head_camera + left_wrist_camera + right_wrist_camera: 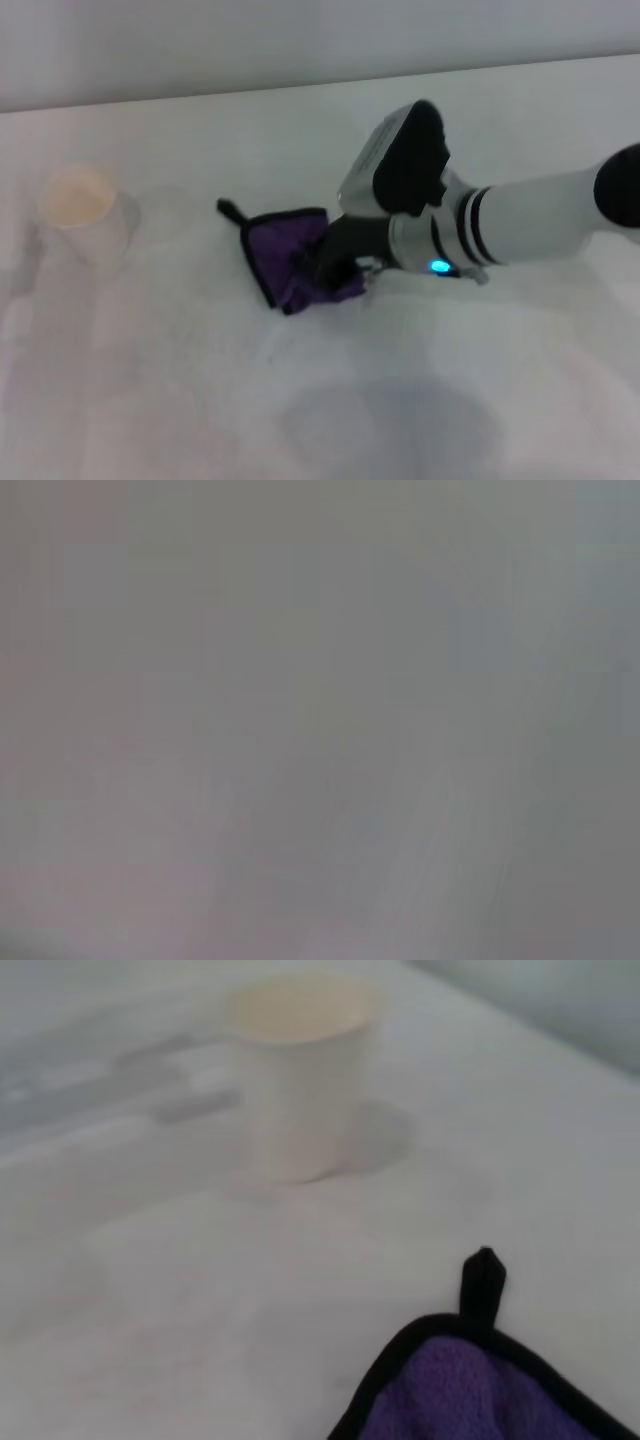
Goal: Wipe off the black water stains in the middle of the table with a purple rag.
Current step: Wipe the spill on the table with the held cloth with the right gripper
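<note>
The purple rag (275, 250) lies on the white table (180, 390) near its middle, with its black corner loop (228, 209) pointing toward the far left. My right gripper (325, 268) reaches in from the right and is shut on the rag's right side, where the cloth is bunched, low on the tabletop. The rag's black-edged corner and loop also show in the right wrist view (480, 1390). No black water stain shows in any view. My left gripper is out of view, and the left wrist view shows only plain grey.
A cream-white cup (85, 212) stands upright at the left of the table, well apart from the rag. It also shows in the right wrist view (300, 1070), beyond the rag's loop. The table's far edge runs along the back.
</note>
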Controlling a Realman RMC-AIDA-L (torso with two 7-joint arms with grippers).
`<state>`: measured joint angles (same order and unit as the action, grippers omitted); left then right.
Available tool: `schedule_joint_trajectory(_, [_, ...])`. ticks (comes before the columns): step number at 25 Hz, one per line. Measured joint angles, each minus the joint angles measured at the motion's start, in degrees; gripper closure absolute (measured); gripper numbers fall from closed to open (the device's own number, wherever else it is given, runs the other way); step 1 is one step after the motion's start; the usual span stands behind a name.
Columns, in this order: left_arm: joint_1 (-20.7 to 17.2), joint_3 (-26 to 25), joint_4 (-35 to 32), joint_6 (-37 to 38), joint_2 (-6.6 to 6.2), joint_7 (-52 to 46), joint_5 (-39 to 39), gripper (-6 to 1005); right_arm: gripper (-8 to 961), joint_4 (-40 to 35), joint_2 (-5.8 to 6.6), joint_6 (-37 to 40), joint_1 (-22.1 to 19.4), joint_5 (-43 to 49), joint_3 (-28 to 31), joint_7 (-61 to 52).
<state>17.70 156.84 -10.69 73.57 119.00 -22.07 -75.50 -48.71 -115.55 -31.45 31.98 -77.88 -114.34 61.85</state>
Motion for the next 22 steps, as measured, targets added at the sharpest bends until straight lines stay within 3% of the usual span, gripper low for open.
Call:
schedule_joint_trajectory(5, [0.39,-0.56,0.36,-0.01,0.0,-0.07,0.0,123,866,2.1,-0.22,-1.73,1.69,-0.04,0.78,0.21])
schedule_joint_trajectory(15, [0.5,-0.57,0.49,-0.07,0.0,-0.08,0.0,122,846,-5.55,-0.66,-6.35,1.21,-0.94,-7.14,1.4])
schedule_joint_trajectory(19, [0.53,-0.65,0.5,-0.1,0.0,-0.08,0.0,123,838,-4.44,-0.27,-4.25,1.1,-0.4,-5.72,1.41])
schedule_joint_trajectory(22, [0.64,-0.67,0.54,-0.16,0.0,-0.08,0.0,123,832,-2.72,0.18,-4.4,0.85,0.69,-1.47,1.5])
